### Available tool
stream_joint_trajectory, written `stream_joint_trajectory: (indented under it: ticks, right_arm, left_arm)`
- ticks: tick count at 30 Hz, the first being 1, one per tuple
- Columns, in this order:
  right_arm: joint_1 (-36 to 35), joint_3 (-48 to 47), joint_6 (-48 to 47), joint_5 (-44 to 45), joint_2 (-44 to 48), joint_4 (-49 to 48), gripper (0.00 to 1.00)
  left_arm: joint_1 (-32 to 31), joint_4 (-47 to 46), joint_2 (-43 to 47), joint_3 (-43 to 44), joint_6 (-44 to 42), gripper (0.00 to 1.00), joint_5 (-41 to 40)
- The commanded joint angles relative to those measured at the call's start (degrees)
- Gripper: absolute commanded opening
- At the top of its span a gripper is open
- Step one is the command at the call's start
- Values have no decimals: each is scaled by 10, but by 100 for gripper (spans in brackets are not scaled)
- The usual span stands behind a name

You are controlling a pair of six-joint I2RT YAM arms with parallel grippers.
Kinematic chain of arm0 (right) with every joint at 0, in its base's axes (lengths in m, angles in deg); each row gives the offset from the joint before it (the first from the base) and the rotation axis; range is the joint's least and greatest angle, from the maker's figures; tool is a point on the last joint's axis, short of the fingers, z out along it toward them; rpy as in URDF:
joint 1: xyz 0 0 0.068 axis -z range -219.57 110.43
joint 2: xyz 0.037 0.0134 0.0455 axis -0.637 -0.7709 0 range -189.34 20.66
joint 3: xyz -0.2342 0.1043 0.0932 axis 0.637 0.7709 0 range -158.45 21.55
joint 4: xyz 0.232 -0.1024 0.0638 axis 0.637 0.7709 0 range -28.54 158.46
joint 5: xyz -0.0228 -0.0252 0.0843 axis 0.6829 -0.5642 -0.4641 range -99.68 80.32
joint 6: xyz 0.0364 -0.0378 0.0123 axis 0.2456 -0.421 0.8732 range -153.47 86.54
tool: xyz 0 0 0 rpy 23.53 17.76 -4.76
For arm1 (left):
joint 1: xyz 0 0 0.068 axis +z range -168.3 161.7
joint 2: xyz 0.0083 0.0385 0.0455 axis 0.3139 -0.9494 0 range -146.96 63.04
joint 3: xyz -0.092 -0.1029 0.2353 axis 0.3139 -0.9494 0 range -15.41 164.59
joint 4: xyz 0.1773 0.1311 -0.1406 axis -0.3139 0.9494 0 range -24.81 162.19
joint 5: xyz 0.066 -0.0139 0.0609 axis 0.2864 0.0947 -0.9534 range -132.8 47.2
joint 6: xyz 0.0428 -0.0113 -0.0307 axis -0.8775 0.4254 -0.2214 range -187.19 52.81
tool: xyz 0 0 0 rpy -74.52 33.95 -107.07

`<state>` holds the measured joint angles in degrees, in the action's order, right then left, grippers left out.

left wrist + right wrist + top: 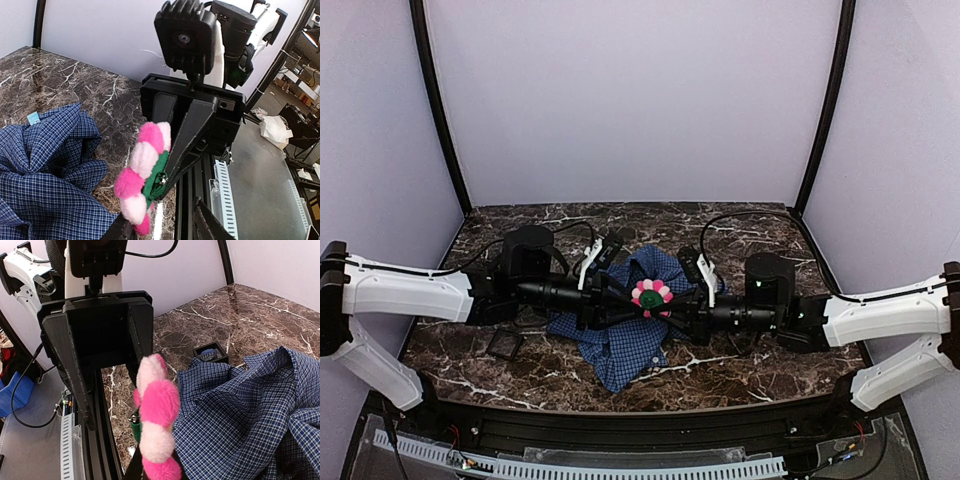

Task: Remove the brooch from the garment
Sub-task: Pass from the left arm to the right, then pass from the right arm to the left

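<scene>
The dark marbled stone surface (740,380) carries a crumpled blue fine-checked cloth shirt (620,350). Above it, the right end effector (162,182) is clenched on the green back of the fluffy pink flower-shaped brooch (652,296), held apart from the cloth. The left end effector (165,227) faces it closely, released, with its jaws parted. A small black square tray (506,345) sits left of the shirt.

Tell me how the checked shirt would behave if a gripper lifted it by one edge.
The checked shirt is probably floppy: it lies crumpled in soft folds on the marble table. Lifted by one edge, the rest would likely hang and drag. The cloth looks thin, so a push may bunch it rather than slide it whole.
</scene>
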<state>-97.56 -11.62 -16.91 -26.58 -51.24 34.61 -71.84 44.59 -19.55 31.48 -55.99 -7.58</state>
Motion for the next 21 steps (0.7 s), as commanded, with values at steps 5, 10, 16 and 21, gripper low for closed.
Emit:
stream_joint_trajectory:
  ticks: [5,10,16,21]
  right_arm:
    - [-2,-23,15,-12,-13,-30,0]
    - [-2,-23,17,-36,-17,-38,0]
    - [-2,-26,17,-58,-24,-39,0]
    - [-1,-26,18,-65,-25,-41,0]
  left_arm:
    - [-10,-38,-4,11,-8,36,45]
    - [-10,-41,-17,16,-3,36,49]
    - [-10,-60,-26,17,7,21,50]
    - [-10,-67,-29,16,11,2,47]
